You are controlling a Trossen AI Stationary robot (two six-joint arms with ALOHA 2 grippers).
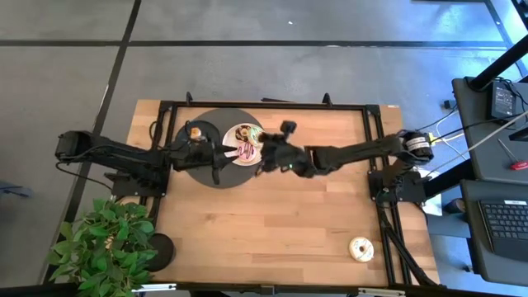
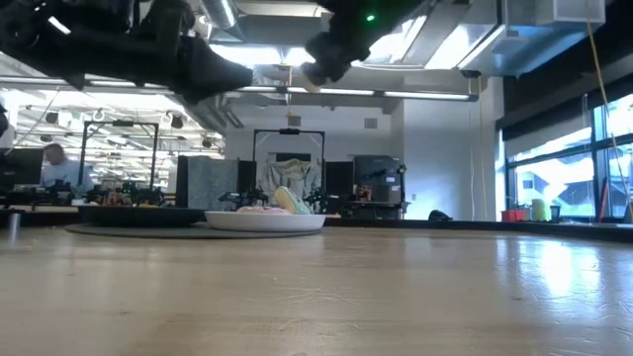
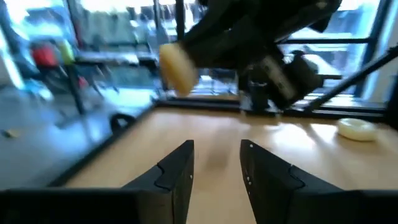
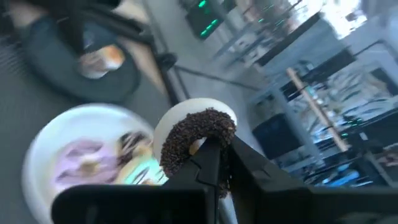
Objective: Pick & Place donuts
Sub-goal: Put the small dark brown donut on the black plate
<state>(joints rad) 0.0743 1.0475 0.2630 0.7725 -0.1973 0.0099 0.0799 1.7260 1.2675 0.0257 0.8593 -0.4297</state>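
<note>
My right gripper (image 4: 224,149) is shut on a chocolate-sprinkled donut (image 4: 198,138) with a cream underside and hovers at the right rim of the white plate (image 1: 232,136). The plate rests on a big black disc (image 1: 210,117) and holds pink, green and striped donuts (image 4: 93,163). An orange-iced donut (image 1: 195,130) lies on a smaller black plate on the disc. A cream donut (image 1: 360,247) lies on the wood near the table's near right corner. My left gripper (image 3: 216,163) is open, above the disc just left of the plate, touching nothing. My right gripper pinches the chocolate donut by one side of its ring (image 4: 210,134), one finger at the hole and the other outside the rim. The donut is lifted clear, well above the plate, as the low view shows it (image 2: 315,71).
A potted plant (image 1: 103,243) and a small black disc (image 1: 159,246) sit at the near left corner. A black frame (image 1: 375,157) edges the table's far part and sides. Bare wood stretches across the middle and near part of the table.
</note>
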